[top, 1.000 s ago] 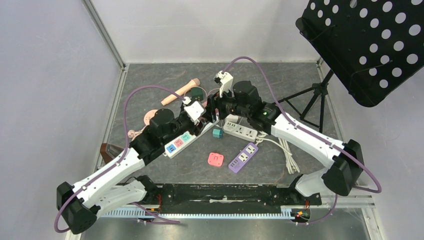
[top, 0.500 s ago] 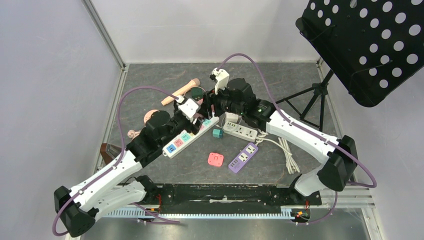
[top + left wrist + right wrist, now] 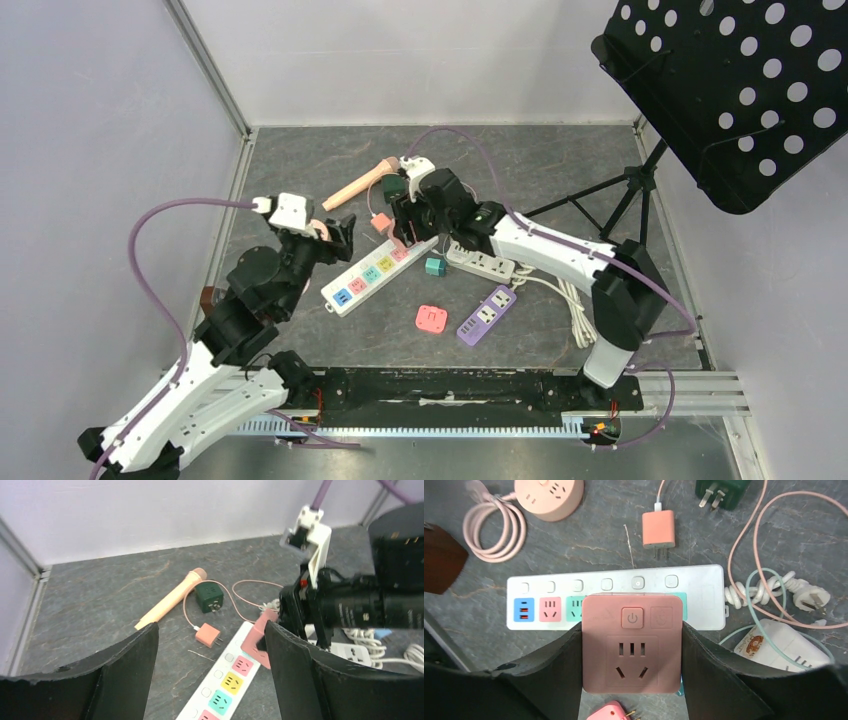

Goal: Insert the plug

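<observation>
The right jaws are pinching the pink cube adapter by its two flat sides. Its face with the button and the socket holes looks up at the wrist camera, so I judge that the pins are on the hidden underside, pointing down. It seems to be held like this so that it can be pressed straight downward.

Directly under these jaws lies the long white power strip on the counter. The cube covers part of the strip's row of coloured sockets, and the blue, pink and teal ones show at one side of the jaws. The pins are not in a socket yet, but still above the strip. The cube's edges run parallel to the strip, which is what the pins need.

The left jaws are spread wide and carry nothing. They are well apart from the strip, at its other end, and they look towards the right jaws. I think they are kept off so that they do not stand in the way.

Beyond the right jaws lie a small pink charger and a dark green adapter, both loose and not touched.

The risk I see is that the strip, which nothing holds down, slides when the cube is pushed in.
</observation>
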Controlling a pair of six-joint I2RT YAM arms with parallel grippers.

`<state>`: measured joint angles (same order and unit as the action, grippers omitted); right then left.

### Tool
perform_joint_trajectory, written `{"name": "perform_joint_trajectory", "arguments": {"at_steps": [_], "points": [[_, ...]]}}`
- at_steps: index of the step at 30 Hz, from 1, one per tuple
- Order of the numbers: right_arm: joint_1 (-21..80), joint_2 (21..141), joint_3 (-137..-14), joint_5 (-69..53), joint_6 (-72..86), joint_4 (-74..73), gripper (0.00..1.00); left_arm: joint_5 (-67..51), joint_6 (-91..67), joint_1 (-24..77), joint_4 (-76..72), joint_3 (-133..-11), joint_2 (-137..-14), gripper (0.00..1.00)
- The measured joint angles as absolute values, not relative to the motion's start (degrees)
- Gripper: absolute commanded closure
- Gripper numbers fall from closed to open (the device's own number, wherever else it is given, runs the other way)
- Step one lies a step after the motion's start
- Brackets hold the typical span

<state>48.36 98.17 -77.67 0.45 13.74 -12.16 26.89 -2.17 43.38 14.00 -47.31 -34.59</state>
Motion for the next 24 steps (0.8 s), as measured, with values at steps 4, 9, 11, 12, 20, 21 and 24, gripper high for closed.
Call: {"name": "perform_joint_trajectory", "arguments": {"at_steps": [4, 9, 11, 12, 20, 21, 24], "points": [[49.3, 101.1, -77.7, 1.1, 12.2, -12.1, 1.00, 30.6, -3.9, 43.4, 15.2, -47.5, -31.9, 0.15], [49.9, 104.6, -78.8, 1.1, 10.7, -12.2, 1.00, 32.0, -6.0, 43.4, 16.1, -47.6, -32.7, 0.13], [49.6, 106.3, -80.5, 0.3, 10.3, -12.7, 1.00, 32.1, -6.5, 43.4, 16.8, -48.3, -34.0, 0.13], [49.4, 107.1, -81.3, -0.4, 10.2, -12.8, 1.00, 32.3, -6.6, 43.4, 17.1, -48.7, -34.8, 0.13], [44.8, 108.9, -82.8, -8.7, 9.7, -13.3, 1.00, 32.4, -7.8, 43.4, 17.7, -49.4, -36.5, 0.13], [44.3, 108.9, -82.8, -9.2, 9.6, -13.4, 1.00, 32.4, -7.9, 43.4, 17.7, -49.4, -36.5, 0.13], [42.7, 108.9, -82.8, -9.7, 9.0, -13.8, 1.00, 32.4, -7.9, 43.4, 17.7, -49.4, -36.3, 0.13]]}}
